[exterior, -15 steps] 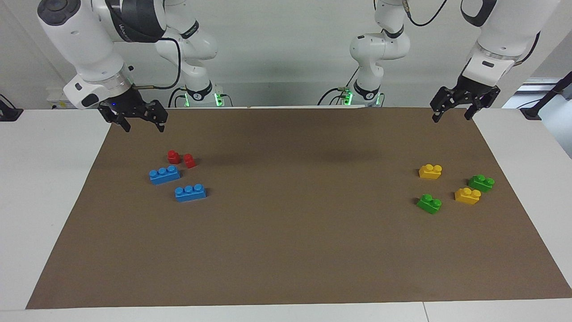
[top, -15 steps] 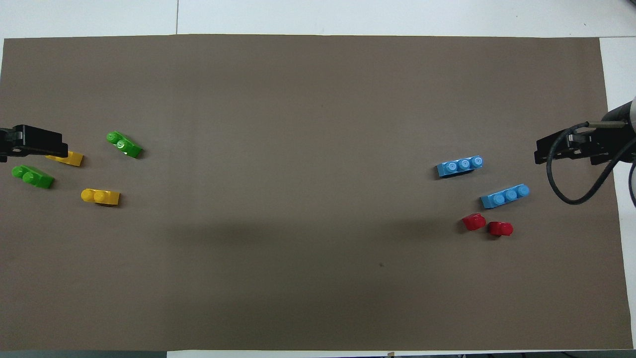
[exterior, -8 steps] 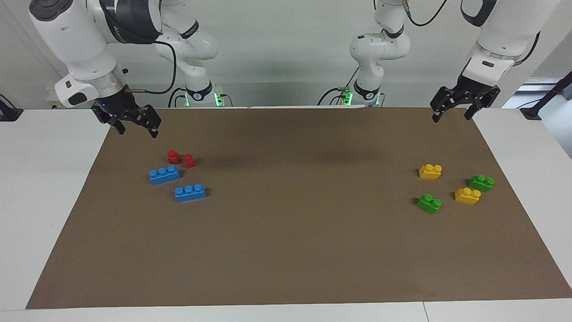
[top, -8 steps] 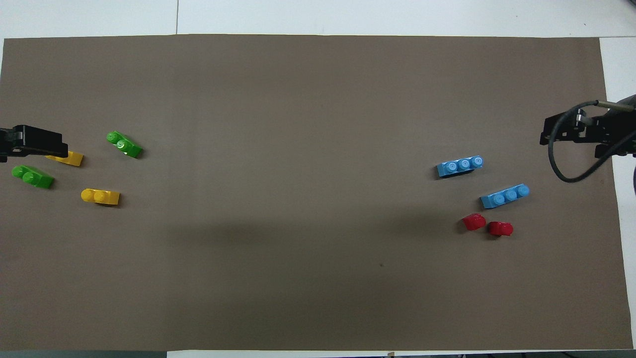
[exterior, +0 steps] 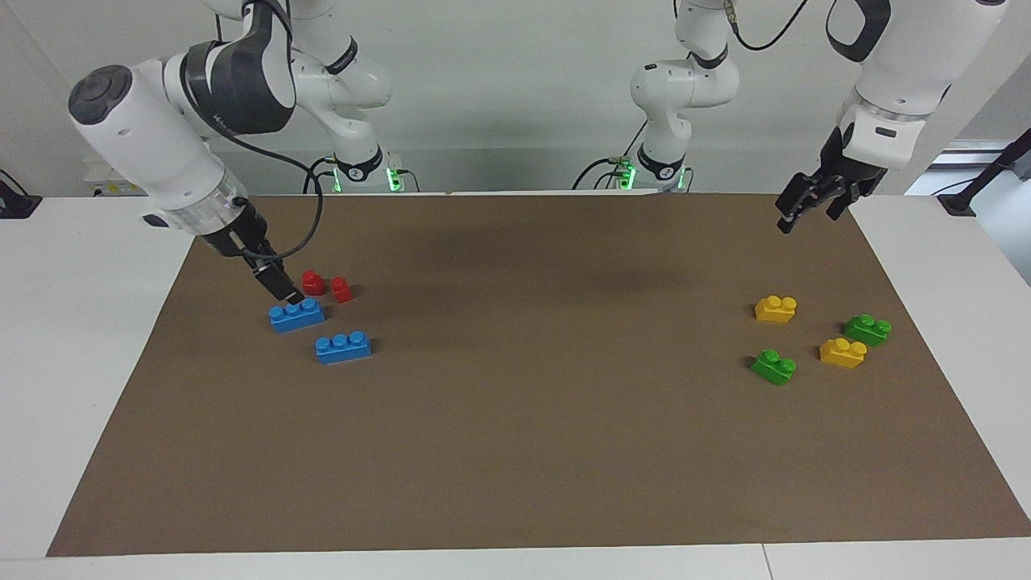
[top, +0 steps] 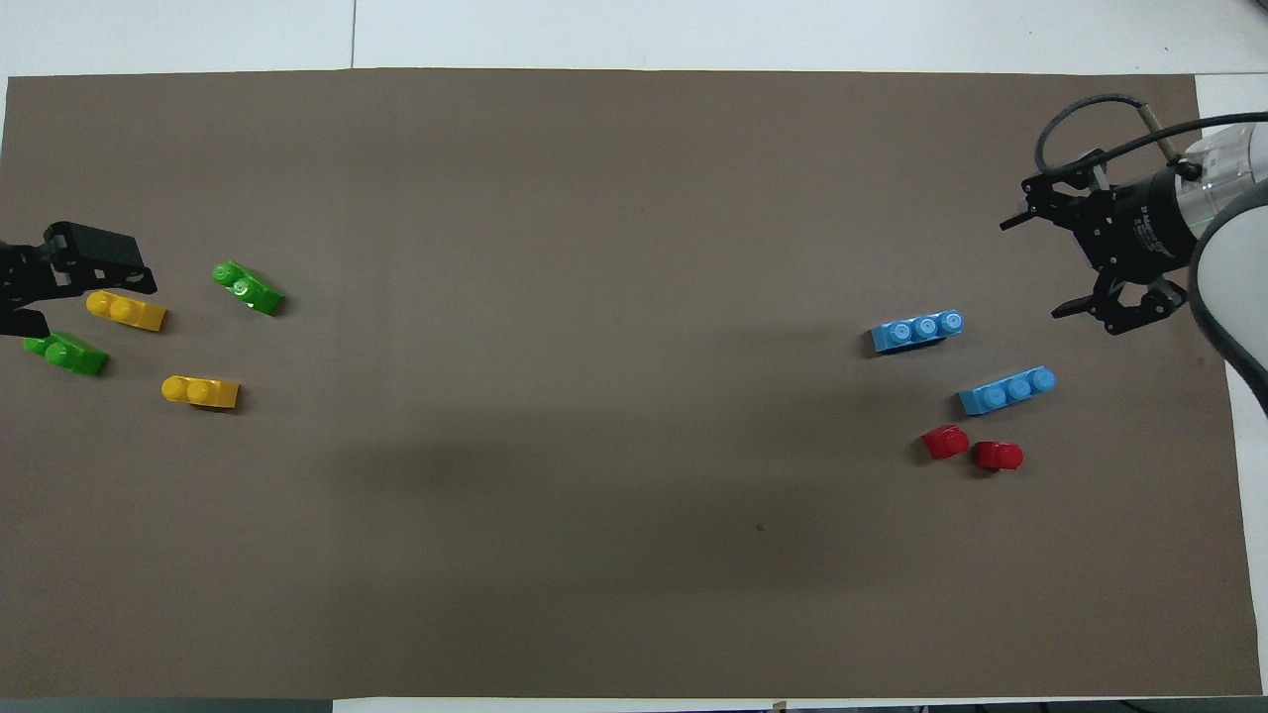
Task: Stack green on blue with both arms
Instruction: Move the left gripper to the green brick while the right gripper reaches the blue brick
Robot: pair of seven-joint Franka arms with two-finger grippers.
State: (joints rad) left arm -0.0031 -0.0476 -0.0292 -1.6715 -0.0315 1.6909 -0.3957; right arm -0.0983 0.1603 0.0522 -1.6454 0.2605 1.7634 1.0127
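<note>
Two green bricks lie at the left arm's end of the brown mat (exterior: 515,451): one (exterior: 774,366) farther from the robots, the other (exterior: 867,329) nearer the mat's edge. Two yellow bricks sit among them, one (exterior: 776,308) nearer the robots, one (exterior: 842,352) between the greens. All four stand apart, so a gripper should be able to close on either green without nudging a neighbour.

The two blue bricks lie at the right arm's end — one (exterior: 297,314) just beside a pair of small red pieces (exterior: 326,286), the other (exterior: 343,346) a little farther from the robots and clear on all sides. Nothing is stacked yet; every brick rests studs-up on the mat.

The right gripper (exterior: 278,282) is high over its own end of the mat, pointing down, its tip well clear of the blue bricks; it touches neither. In the overhead view its fingers (top: 1075,309) are spread wide, which fits a grasp not yet made. Probably it means to take or steady a blue brick as the base.

The left gripper (exterior: 809,203) hangs high over its own end of the mat, well clear of the greens. Its fingers look wide apart in the overhead view (top: 59,282) — a ready pose for the green pick, I judge.
</note>
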